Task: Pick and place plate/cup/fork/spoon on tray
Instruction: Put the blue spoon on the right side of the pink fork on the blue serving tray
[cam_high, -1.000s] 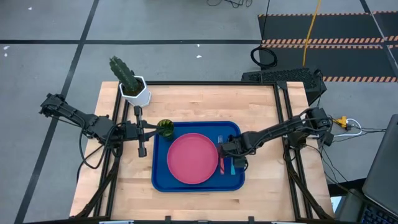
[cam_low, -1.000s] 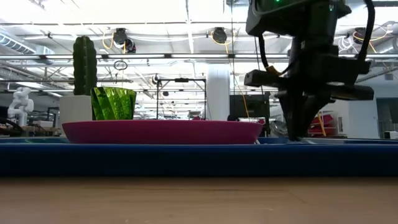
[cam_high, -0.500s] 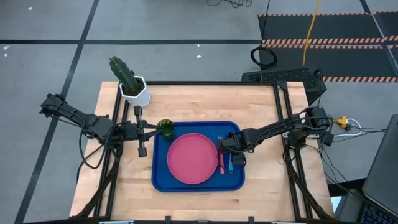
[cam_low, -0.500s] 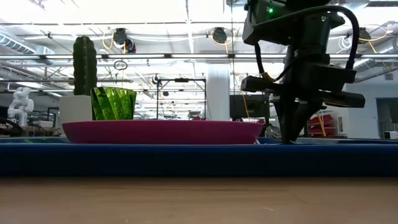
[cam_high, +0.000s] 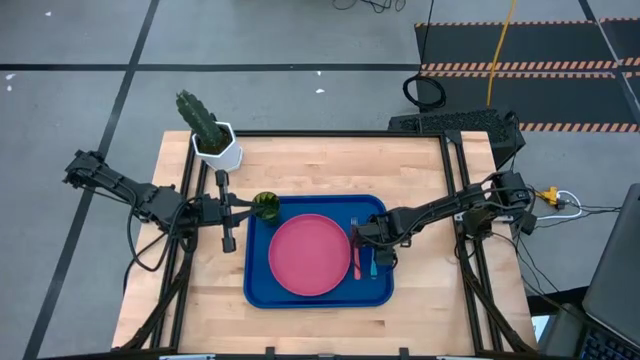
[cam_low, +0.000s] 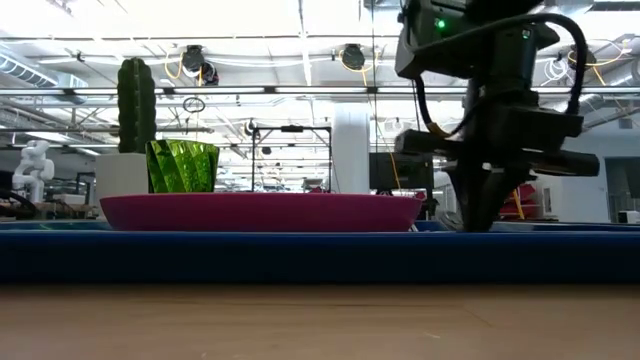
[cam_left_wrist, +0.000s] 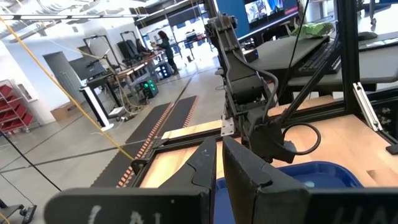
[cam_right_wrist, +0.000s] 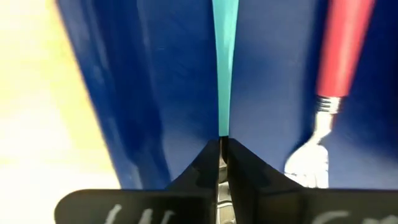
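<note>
The blue tray (cam_high: 262, 290) lies on the wooden table (cam_high: 320, 165), and the pink plate (cam_high: 309, 255) sits inside it, toward its left and middle. The green cup (cam_high: 266, 205) stands at the tray's far left corner, just beyond the plate. The right gripper (cam_high: 368, 243) is down in the strip of tray to the right of the plate, its fingers pressed together around the head end of the spoon (cam_right_wrist: 224, 59), whose light blue handle runs straight out from the fingertips along the tray floor. The fork (cam_right_wrist: 329, 74) lies just beside the spoon, parallel to it, between spoon and plate, with its red handle and metal tines flat on the tray. The left gripper (cam_high: 226, 208) waits over the table just left of the tray, near the cup, its fingers nearly together and holding nothing.
</note>
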